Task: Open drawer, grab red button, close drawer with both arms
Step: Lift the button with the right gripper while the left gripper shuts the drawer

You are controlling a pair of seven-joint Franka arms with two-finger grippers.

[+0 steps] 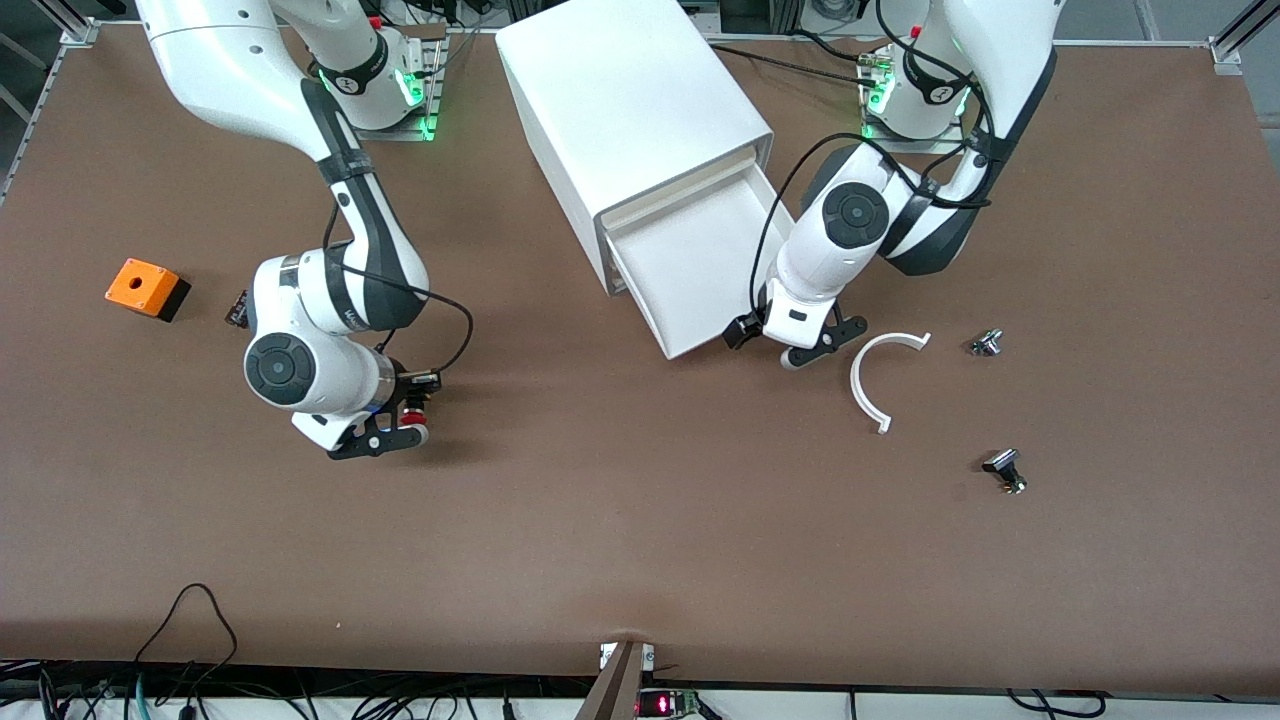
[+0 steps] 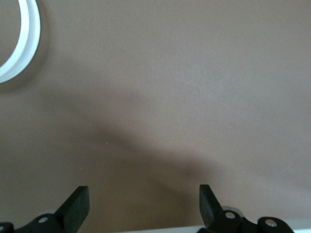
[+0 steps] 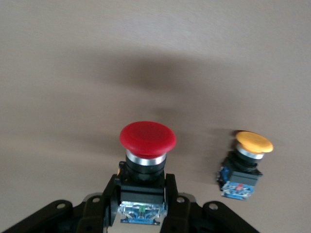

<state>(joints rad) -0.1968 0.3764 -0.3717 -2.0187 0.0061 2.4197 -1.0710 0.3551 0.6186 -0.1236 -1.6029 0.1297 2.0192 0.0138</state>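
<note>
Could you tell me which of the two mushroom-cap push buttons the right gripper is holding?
The right gripper is shut on the red-capped button with the black body; the like orange-yellow-capped button sits free on the brown table beside it.

We see even, bright overhead light on the table [image 1: 640,540], with soft shadows pooling under both arms. The cabinet [image 1: 625,110] top glares near white (detail washed out). In the wrist views a broad blurred shadow crosses the brown surface; the button [image 3: 147,145] is sharp, the ground around it soft.
</note>
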